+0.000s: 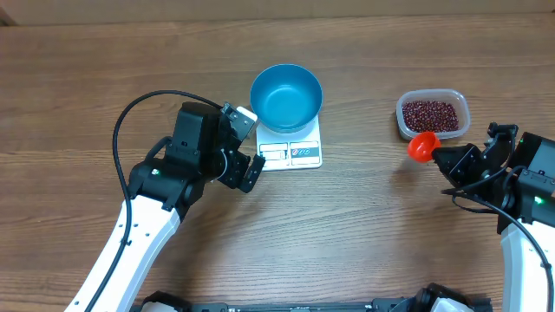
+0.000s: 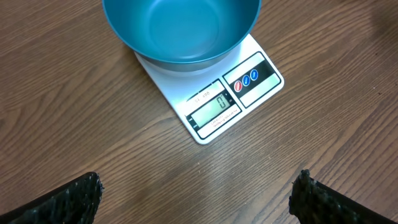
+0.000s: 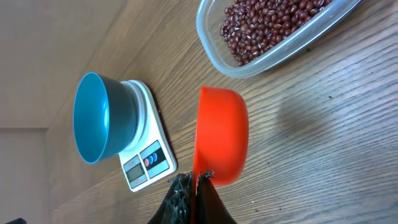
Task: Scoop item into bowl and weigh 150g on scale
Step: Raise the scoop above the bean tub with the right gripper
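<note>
Beans (image 3: 267,25) are heaped in the clear tub (image 3: 211,43), and the blue bowl (image 1: 286,95) is set on the scale (image 1: 303,154). On the left gripper (image 2: 196,199), near the scale, the jaws are spread wide. The orange scoop (image 3: 221,143) is pinched by the right gripper (image 3: 194,186).

Bowl (image 2: 180,31) rim cut off by top edge, scoop (image 3: 221,134) handle hidden inside right claw (image 3: 196,182)

The overhead frame is filled by a brown wood-grain table (image 1: 69,104), evenly lit with only faint soft shadows, and a paler plain tan strip (image 1: 277,7) is seen along its upper edge.
</note>
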Motion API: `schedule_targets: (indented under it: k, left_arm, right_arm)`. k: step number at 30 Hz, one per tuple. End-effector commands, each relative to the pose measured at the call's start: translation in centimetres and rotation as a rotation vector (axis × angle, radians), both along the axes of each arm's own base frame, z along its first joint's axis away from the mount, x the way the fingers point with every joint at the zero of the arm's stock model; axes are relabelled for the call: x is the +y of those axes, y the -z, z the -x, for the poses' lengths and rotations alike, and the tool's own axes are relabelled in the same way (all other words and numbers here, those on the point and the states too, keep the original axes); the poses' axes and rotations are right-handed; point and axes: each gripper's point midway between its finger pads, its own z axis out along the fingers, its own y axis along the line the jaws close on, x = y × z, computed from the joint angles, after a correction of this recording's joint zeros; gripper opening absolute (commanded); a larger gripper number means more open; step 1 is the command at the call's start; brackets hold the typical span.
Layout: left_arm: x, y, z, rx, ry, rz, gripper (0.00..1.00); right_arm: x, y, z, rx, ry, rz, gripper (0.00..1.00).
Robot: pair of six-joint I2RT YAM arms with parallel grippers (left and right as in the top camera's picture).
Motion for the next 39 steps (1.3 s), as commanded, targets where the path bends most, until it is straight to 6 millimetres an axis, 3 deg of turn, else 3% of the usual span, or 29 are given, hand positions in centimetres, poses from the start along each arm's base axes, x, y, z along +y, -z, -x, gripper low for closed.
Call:
schedule_targets:
  k: [1,7,11,15,20,24,33,39]
  left_arm:
    - [-0.1,-0.2,0.1,-0.009,0.024,0.004,1.00]
    - [-0.1,-0.2,0.1,-0.009,0.024,0.004,0.99]
    - [-0.1,-0.2,0.1,-0.009,0.024,0.004,1.00]
    - [-0.1,-0.2,0.1,-0.009,0.024,0.004,1.00]
    - [0.0,-0.2,0.1,-0.011,0.019,-0.002,1.00]
    - [0.0,-0.2,0.1,-0.011,0.019,-0.002,1.00]
    - [0.0,-0.2,0.1,-0.011,0.020,-0.001,1.00]
    - [0.0,-0.2,0.1,-0.011,0.019,-0.002,0.99]
  right_arm:
    - [-0.4,-0.8,-0.2,-0.027,-0.006,0.040,0.04]
    - [-2.6,-0.7,1.5,0.093,0.061,0.168,0.04]
    - [-3.5,-3.3,1.8,0.091,0.064,0.246,0.04]
    - [-4.1,-7.3,1.0,0.000,0.045,0.322,0.04]
    - [-4.5,-10.4,-0.1,-0.104,0.006,0.409,0.04]
    - [-4.7,-10.8,-0.7,-0.134,0.003,0.423,0.04]
    - [-3.6,-8.8,-1.8,-0.024,-0.058,0.361,0.03]
    - [-4.4,-10.7,-3.9,0.003,-0.082,0.362,0.04]
